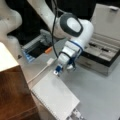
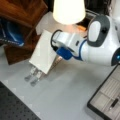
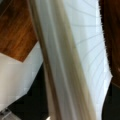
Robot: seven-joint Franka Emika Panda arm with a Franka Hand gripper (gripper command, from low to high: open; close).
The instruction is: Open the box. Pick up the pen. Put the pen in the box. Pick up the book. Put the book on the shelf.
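At the book's 12 o'clock edge, my claw (image 1: 59, 70), whether holding it or not I can't tell, the shelf (image 1: 12, 92) at 9 o'clock.

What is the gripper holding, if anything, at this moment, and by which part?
The gripper is at the book's edge farthest from the spiral binding; whether it has closed on the book cannot be told. The pen already lies in the open box.

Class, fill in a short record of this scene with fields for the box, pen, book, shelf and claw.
box: open, lid raised
pen: lying in a compartment of the box
book: white, spiral-bound, beside the shelf, one edge at the claw
shelf: brown wood with pale top, nothing seen on top
claw: at the book's far edge; grip on it not clear
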